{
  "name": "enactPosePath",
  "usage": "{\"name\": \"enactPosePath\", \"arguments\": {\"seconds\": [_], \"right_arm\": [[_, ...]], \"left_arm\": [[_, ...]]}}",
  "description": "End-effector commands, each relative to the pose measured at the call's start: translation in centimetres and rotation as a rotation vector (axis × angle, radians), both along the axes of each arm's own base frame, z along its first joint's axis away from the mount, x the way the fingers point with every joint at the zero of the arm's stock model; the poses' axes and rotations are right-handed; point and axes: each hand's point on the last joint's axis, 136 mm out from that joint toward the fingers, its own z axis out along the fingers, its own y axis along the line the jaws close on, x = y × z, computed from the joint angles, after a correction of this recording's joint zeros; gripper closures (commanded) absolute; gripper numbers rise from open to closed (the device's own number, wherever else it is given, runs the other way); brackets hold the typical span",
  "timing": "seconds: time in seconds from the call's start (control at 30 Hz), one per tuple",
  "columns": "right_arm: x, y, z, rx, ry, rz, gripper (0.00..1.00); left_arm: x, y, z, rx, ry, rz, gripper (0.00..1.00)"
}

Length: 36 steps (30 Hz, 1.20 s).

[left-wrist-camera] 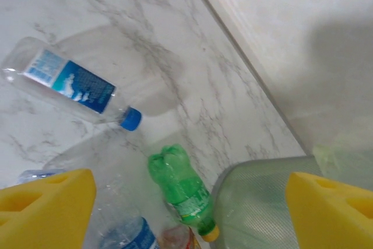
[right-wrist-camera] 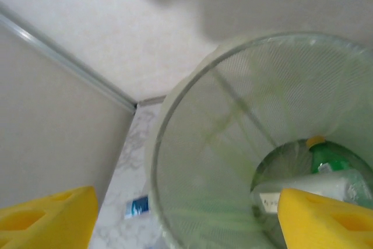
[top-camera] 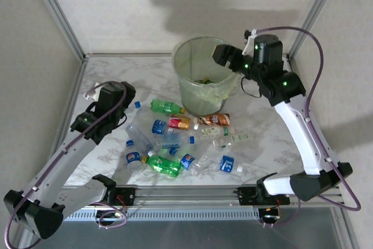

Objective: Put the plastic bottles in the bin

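1. Bin [top-camera: 198, 94], far centre: holds a green bottle [right-wrist-camera: 326, 158] and a clear bottle [right-wrist-camera: 315, 188].
2. Right gripper [top-camera: 223, 55] over the bin's rim, jaws wide apart, empty.
3. Left gripper [left-wrist-camera: 189, 208] wide apart, empty, above the plastic bottles [top-camera: 179, 123] scattered just near of the bin.

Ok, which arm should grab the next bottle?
Left. The left gripper hangs open over the loose bottles, a green bottle down by the bin; the right gripper is off over the bin.
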Motion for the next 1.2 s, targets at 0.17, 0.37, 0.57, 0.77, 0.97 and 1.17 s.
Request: {"name": "enactPosePath", "arguments": {"seconds": [0.17, 0.37, 0.57, 0.77, 0.97, 1.17], "right_arm": [[-3.2, 3.5, -2.0, -0.108, -0.055, 0.156, 0.2], [-4.8, 6.4, -1.9, -0.143, -0.091, 0.214, 0.14], [-5.6, 10.8, -3.7, -0.186, -0.06, 0.283, 0.11], [-6.4, 12.7, -4.5, -0.219, -0.068, 0.308, 0.07], [-6.5, 13.2, -4.7, -0.213, -0.076, 0.314, 0.06], [-6.3, 13.3, -5.0, -0.224, -0.089, 0.313, 0.05]], "left_arm": [[-1.4, 3.1, -5.5, -0.118, 0.093, 0.205, 0.1], [-0.4, 4.5, -10.6, -0.197, 0.199, 0.248, 0.0], [0.6, 7.2, -13.7, -0.234, 0.281, 0.302, 0.0], [3.7, 8.2, -14.3, -0.269, 0.288, 0.331, 0.0], [6.3, 8.6, -15.3, -0.263, 0.342, 0.355, 0.0], [7.7, 8.9, -16.2, -0.272, 0.371, 0.389, 0.0]]}}
